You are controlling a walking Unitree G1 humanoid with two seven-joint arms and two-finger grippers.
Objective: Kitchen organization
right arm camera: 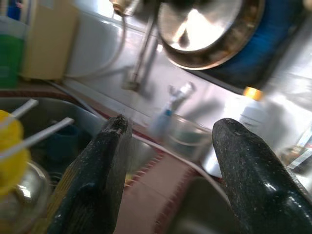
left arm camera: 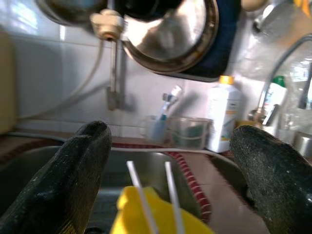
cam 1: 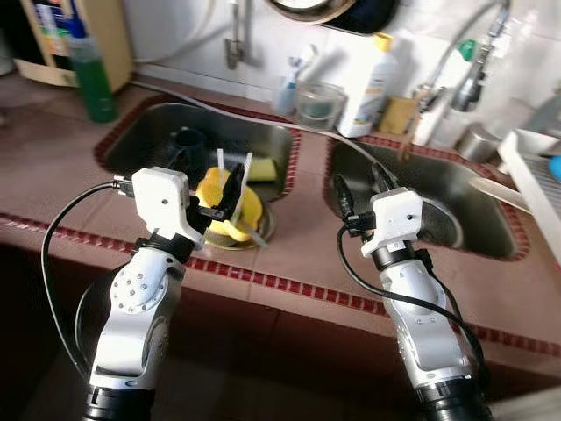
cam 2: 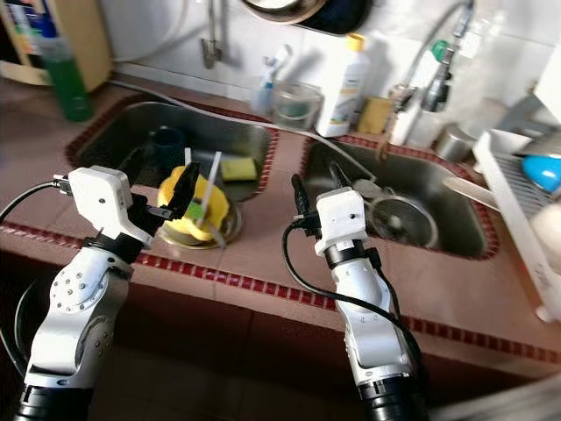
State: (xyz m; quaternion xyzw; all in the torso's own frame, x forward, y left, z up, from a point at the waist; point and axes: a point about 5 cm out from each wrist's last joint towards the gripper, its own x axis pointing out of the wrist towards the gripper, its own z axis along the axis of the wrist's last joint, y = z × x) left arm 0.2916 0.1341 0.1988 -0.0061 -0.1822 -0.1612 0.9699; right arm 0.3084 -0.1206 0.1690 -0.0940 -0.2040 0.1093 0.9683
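Left claw (cam 1: 230, 195) spread wide, grasping nothing, poised over yellow plastic cup with two white straws (cam 1: 230, 207) in metal bowl on counter in front of left steel sink basin (cam 1: 140, 136) at 11 o'clock; right claw (cam 1: 361, 186) likewise released at 1 o'clock; approach step, next: descend, clench on cup.

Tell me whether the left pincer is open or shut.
Open. The left pincer has its two black fingers spread wide apart in the wrist view, with the yellow cup and its white sticks between them, ungripped.
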